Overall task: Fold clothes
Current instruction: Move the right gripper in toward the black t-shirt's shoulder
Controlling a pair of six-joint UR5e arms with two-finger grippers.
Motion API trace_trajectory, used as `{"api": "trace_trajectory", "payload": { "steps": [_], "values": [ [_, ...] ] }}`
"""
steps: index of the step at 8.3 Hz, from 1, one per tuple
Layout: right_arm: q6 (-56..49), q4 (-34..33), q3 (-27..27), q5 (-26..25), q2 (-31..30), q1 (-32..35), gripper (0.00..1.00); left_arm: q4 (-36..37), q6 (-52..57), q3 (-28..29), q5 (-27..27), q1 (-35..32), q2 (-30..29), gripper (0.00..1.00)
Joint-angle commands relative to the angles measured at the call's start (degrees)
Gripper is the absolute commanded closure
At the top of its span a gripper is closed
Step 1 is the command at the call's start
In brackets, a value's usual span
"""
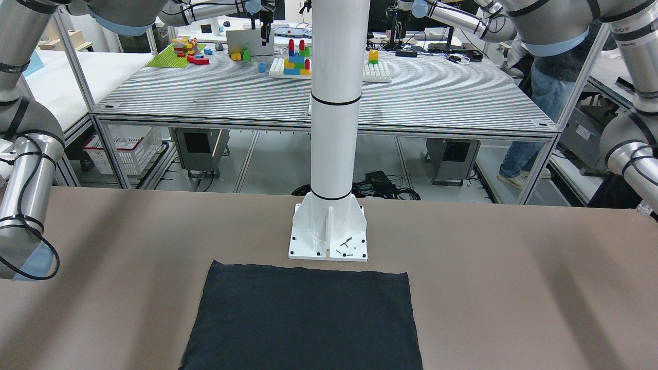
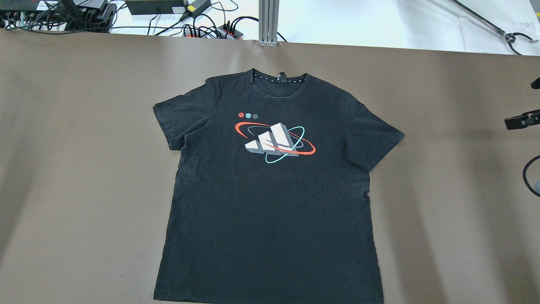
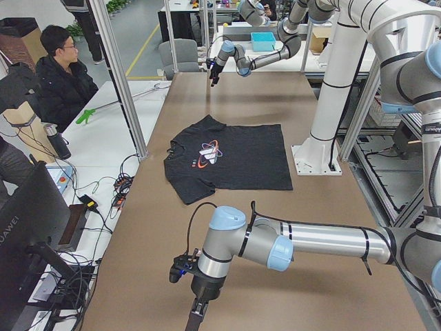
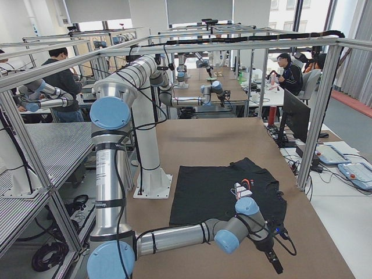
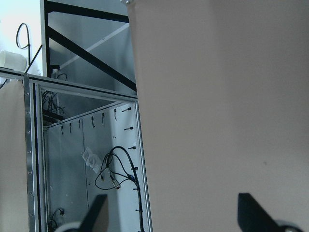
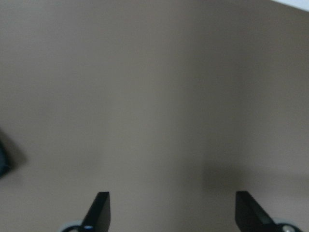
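That soft black T-shirt with a printed logo (image 2: 270, 211) looks light and floppy, so I'd pinch its hem corners; left end effector (image 5: 176, 212) and right end effector (image 6: 174, 210) both gape wide, empty.

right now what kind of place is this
Most likely a robotics lab. Several robot arms work at tables inside aluminium frames, a neighbouring table holds toy building blocks, and a person sits near computer screens. A black T-shirt lies flat here.
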Motion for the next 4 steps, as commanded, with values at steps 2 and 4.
{"api": "trace_trajectory", "payload": {
  "steps": [2, 4],
  "values": [
    [30.8, 0.6, -5.1, 1.0, 13.5, -11.6, 0.24, -0.1, -0.4, 1.5, 0.0, 0.1, -0.6, 0.06],
    [31.1, 4.8, -11.2, 0.0, 16.1, -13.1, 0.24, -0.2, -1.0, 1.6, 0.0, 0.1, -0.8, 0.06]
  ]
}}
